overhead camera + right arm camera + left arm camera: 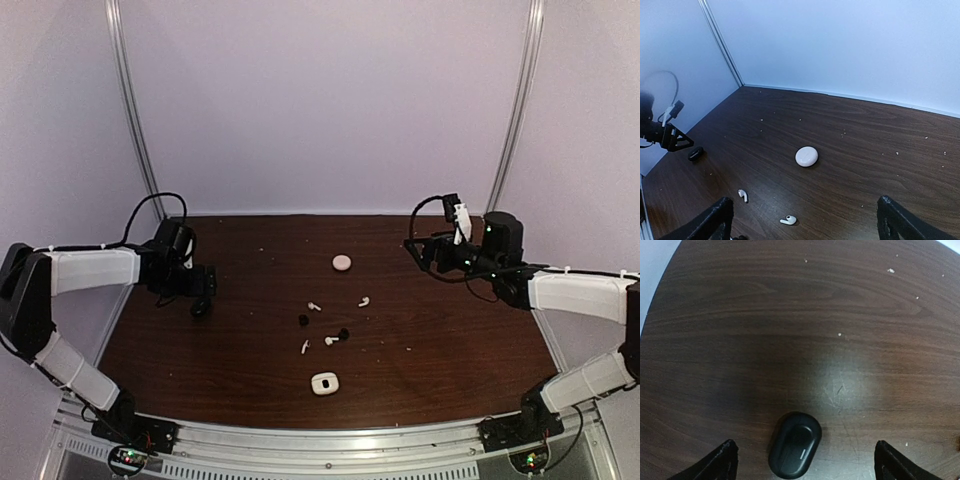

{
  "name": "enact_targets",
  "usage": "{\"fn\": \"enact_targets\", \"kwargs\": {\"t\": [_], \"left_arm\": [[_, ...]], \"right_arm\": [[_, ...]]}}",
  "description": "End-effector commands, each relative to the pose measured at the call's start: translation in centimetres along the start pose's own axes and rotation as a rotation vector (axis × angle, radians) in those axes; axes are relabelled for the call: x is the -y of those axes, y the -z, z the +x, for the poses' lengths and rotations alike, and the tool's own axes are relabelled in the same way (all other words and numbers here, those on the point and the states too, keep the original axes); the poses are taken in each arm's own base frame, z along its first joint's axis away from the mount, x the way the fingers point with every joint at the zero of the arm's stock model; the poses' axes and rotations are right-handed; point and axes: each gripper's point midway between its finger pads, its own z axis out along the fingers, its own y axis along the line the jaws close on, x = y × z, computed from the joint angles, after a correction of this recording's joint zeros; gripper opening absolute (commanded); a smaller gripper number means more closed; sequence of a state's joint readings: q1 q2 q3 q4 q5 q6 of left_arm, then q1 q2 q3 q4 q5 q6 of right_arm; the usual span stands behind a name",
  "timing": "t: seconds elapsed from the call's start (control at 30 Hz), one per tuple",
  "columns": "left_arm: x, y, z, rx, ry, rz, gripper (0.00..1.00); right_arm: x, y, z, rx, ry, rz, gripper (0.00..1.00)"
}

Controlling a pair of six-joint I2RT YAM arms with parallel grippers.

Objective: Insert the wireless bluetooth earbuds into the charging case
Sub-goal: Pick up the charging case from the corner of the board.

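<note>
Six earbuds point(314, 306) (scattered) lie between left claw point(202, 306) and right claw point(413, 247).

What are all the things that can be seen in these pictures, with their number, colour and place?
white earbuds: four, whitish, scattered near the table's middle
black earbuds: two, black, among the white ones
round case: one, pinkish white, beyond the earbuds
square case: one, white with rounded corners, on the near side of the earbuds
black case: one, black, on the table's left side
specks: several, pale, scattered on the wood
table: one, dark brown wood
left end effector: one, black, open, above the black case
right end effector: one, black, open, raised over the table's right side
</note>
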State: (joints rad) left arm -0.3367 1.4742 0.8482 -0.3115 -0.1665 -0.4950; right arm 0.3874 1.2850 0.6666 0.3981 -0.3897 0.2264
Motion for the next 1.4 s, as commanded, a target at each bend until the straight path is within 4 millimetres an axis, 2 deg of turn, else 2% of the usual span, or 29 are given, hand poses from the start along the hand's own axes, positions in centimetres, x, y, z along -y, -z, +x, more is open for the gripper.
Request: {"fn": "enact_targets", "kwargs": {"t": [0.0, 0.23, 0.5, 0.73, 1.13, 1.23, 1.37], "left_arm": [[-0.2, -1.3, 1.4, -0.067, -0.036, 0.009, 0.95], [-1.3, -2.8, 2.7, -0.112, -0.034, -0.005, 0.88], [-1.3, -4.7, 4.0, -0.165, -0.041, -0.003, 0.72], [-1.1, -4.9, 4.3, -0.173, -0.058, 0.013, 0.61], [2.1, -4.9, 5.2, -0.183, -0.207, 0.020, 0.33], [4.1, -4.3, 4.8, -0.153, -0.262, 0.061, 0.29], [8.4, -2.6, 3.9, -0.074, -0.395, 0.134, 0.26]], "right_arm": [[-2.2, -0.2, -0.6, 0.012, 0.041, -0.111, 1.00], [-3.7, -0.2, -0.9, 0.028, 0.067, -0.195, 1.00], [-4.6, -0.3, -1.1, 0.039, 0.058, -0.246, 1.00], [-4.9, -0.5, -1.2, 0.041, 0.058, -0.264, 1.00], [-4.4, -0.9, -0.4, 0.003, 0.012, -0.249, 1.00], [-4.7, -0.7, -0.1, -0.006, -0.001, -0.262, 1.00], [-4.8, -0.5, 0.7, -0.035, -0.017, -0.268, 1.00]]}}
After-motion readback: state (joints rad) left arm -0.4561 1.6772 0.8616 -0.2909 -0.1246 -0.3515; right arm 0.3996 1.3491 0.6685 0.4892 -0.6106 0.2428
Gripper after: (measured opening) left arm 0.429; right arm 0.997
